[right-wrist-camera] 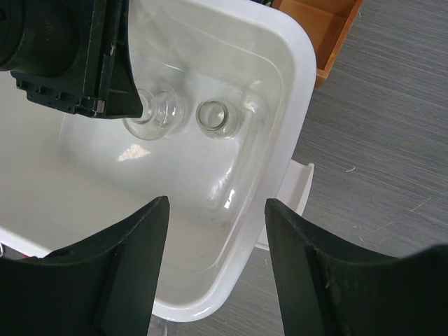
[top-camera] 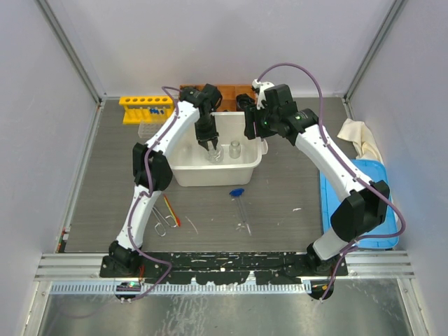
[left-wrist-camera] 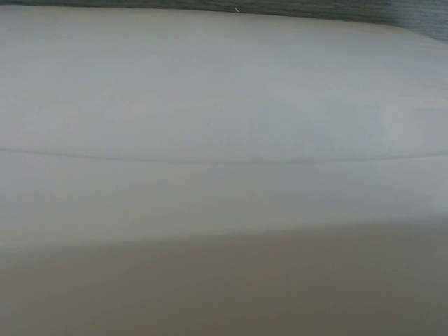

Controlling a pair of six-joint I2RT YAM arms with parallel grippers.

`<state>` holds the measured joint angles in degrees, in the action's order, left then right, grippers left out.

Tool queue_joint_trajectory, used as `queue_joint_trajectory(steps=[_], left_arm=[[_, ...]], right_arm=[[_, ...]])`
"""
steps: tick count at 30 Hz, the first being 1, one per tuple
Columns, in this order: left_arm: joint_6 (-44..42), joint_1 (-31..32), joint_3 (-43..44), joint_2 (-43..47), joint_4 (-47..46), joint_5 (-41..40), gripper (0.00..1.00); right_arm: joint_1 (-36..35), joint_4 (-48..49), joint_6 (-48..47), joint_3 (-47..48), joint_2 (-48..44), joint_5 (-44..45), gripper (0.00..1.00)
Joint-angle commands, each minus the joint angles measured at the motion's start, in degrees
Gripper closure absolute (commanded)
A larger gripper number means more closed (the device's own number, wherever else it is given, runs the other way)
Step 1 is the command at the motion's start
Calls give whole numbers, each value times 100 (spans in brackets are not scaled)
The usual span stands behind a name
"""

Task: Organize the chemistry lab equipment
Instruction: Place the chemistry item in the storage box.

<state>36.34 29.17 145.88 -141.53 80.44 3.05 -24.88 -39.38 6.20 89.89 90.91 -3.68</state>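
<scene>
- Two small clear glass flasks (right-wrist-camera: 159, 113) stand side by side in the white tub (right-wrist-camera: 297, 77), mid-counter (top-camera: 280, 210) toward the far edge.
- My left pincer (top-camera: 210, 148) reaches down into the tub, right at one flask; I cannot tell whether it is clamped on it.
- My right pincer (right-wrist-camera: 213, 210) hangs released, jaws wide, above the tub's right end, holding nothing.

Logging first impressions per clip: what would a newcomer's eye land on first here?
The white tub mid-table, holding two glass flasks. The left fingers reach down into it beside one flask, while the right fingers hang spread and empty over its right end. A yellow rack sits far-left.
</scene>
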Motion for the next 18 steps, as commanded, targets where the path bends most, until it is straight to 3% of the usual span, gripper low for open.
queue_joint_trajectory(steps=[1,9,12,18], left_arm=[[-142,10,111,283,-281,-232,73],[-215,10,101,504,-344,-501,67],[-208,10,-78,705,-578,-558,58],[-215,10,-278,1030,-926,-641,56]], right_arm=[[34,246,10,179,-21,-34,37],[25,281,37,134,-21,-105,37],[27,299,44,133,-22,-124,37],[25,303,55,118,-25,-159,37]])
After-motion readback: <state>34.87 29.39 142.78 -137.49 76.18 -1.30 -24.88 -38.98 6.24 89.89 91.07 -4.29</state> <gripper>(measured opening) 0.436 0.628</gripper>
